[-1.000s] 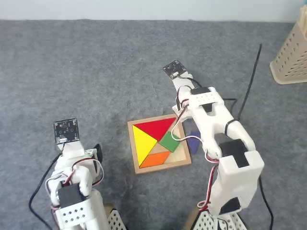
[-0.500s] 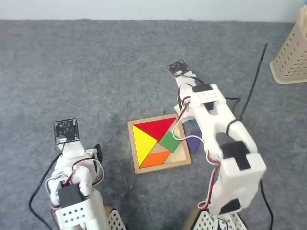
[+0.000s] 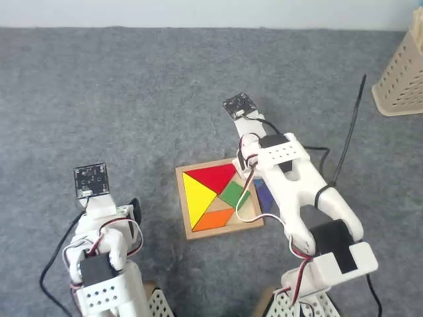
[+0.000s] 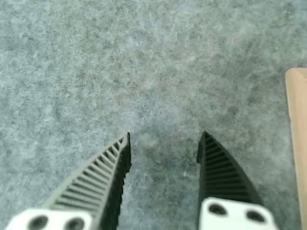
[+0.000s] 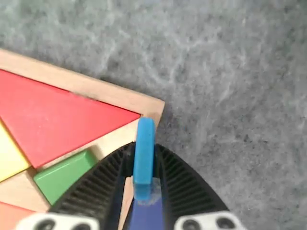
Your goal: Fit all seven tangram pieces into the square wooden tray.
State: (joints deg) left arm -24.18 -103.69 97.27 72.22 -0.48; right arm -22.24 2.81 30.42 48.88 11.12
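grey carpet covered the table, a pale wall ran behind it, and a beige slotted basket stood at one corner.

A grey, felt-like covering is spread over the whole bench. At the far right edge a beige basket with perforated walls is set upright, partly cut off. A pale wall is seen along the far side.
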